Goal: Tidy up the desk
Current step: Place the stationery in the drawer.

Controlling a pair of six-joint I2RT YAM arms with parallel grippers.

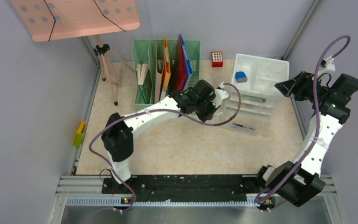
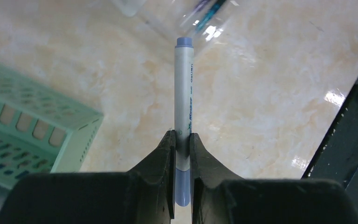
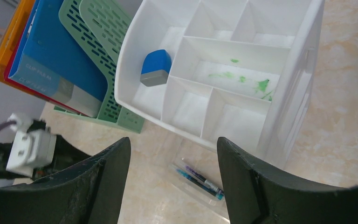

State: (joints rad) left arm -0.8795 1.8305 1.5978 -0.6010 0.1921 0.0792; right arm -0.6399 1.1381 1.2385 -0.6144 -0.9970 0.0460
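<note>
The flat beige, marble-patterned desk [image 1: 186,144] lay beneath both arms, walled by grey panels [image 1: 28,116], with a black-and-silver rail [image 1: 177,183] along its near edge. The left gripper [image 2: 182,137] hung over the worktop's middle, nearer the far edge. It was clamped on a white cylindrical marker with lavender-blue ends [image 2: 184,84], near the green slotted plastic file rack [image 2: 37,100]. The right gripper [image 3: 172,142] stood with jaws apart, holding nothing, above the white compartmented plastic organiser [image 3: 298,93] at the far right corner.
</note>
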